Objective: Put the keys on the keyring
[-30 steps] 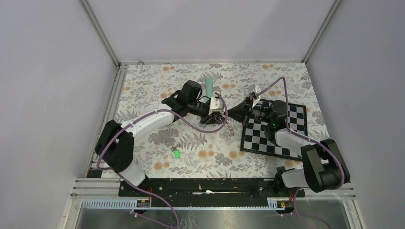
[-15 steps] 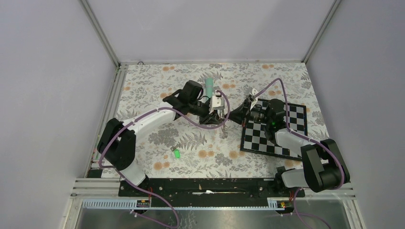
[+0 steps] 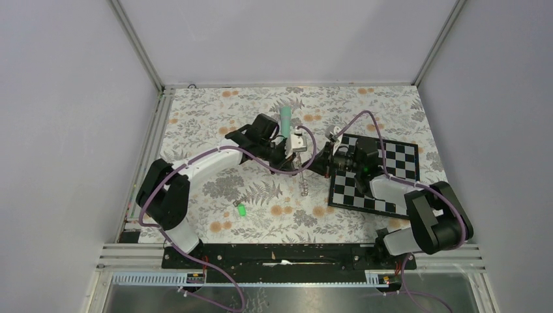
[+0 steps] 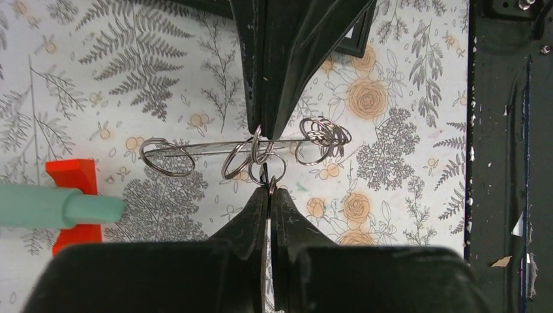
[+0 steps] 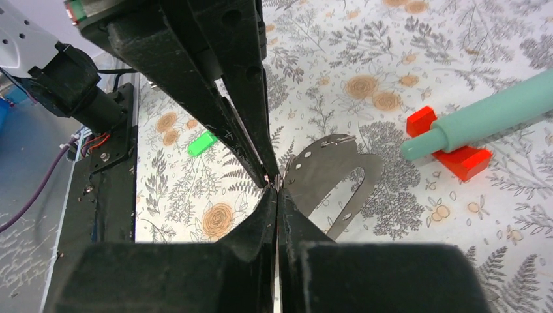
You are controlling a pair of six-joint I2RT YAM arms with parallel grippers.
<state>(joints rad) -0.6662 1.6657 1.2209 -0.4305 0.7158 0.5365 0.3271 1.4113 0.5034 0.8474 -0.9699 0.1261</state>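
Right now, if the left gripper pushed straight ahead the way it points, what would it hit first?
The left gripper would meet the wire rings at its shut tips almost at once; just beyond, the right gripper points back at it. Depth is unclear.

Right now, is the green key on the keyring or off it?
Off. The green key lies alone on the flowered cloth, clearly apart from the keyring.
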